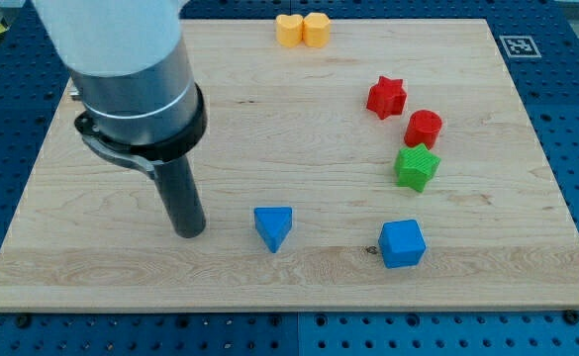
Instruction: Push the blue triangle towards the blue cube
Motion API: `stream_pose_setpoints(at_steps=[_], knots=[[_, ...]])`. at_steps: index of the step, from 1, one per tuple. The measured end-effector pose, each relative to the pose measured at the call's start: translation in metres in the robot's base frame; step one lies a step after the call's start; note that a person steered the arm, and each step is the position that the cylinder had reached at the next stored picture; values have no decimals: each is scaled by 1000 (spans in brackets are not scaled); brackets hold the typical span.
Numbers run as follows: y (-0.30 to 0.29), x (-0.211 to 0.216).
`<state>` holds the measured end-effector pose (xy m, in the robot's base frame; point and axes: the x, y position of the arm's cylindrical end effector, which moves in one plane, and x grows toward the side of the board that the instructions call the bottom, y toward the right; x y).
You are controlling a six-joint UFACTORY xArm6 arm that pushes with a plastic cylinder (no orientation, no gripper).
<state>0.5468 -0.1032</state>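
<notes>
Lining up behind the blue triangle (pixel 273 226).
No hand fitted, nothing held; the tip (pixel 190 232) sat left of it, needing a rightward push toward the blue cube (pixel 402 243).

The wooden board (pixel 121 267) carries 2 blue, 2 red, 1 green and 2 yellow blocks.

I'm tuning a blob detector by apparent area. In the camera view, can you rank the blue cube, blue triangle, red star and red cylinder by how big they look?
1. Blue cube, largest.
2. Blue triangle, next.
3. Red star and red cylinder look about alike, so I won't rank them.
The blue blocks sit lower in the view, perhaps nearer the camera, which may inflate them.
</notes>
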Motion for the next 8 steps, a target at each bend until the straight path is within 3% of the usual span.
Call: stream_pose_setpoints(at_steps=[8], knots=[[88,1]])
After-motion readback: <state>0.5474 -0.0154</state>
